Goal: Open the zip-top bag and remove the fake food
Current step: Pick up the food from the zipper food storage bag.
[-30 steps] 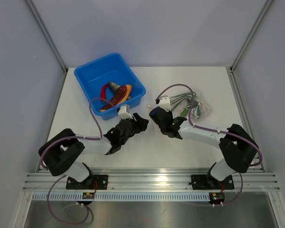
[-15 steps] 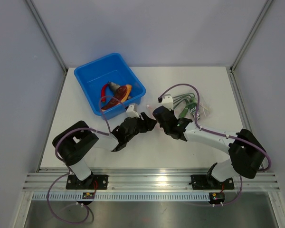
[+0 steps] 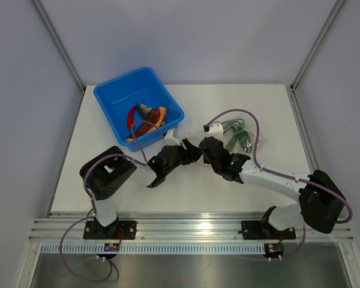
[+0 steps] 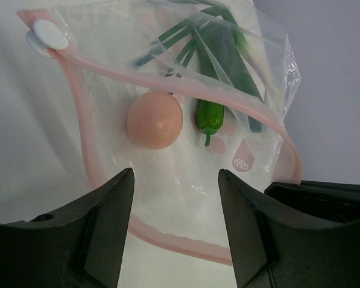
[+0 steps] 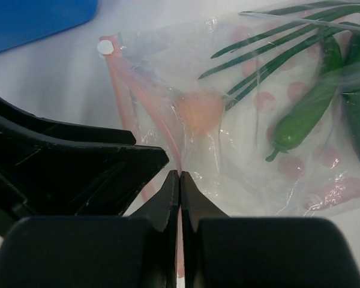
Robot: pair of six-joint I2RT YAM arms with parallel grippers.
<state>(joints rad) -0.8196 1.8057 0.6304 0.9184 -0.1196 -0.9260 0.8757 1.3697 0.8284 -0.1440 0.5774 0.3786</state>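
Both my arms have closed in on the zip-top bag (image 3: 247, 139), which lies right of the blue tub (image 3: 111, 99): right gripper (image 5: 179, 175) clamped on its pink zip strip (image 5: 121, 78), left gripper (image 4: 174, 177) spread wide and empty at the opposite lip, fake food (image 4: 216, 114) still inside, so pulling the mouth apart is next.

This is a robotics lab test cell. A plain white surface (image 3: 186, 189) is boxed in by blank grey panels (image 3: 192, 36) on aluminium struts (image 3: 59, 45). The left arm (image 3: 129, 174) and right arm (image 3: 276, 179) are bolted to a slotted rail (image 3: 192, 227), with purple cables (image 3: 240, 111) looping. Toy food (image 3: 145, 120) sits in a blue plastic tub (image 3: 122, 80).
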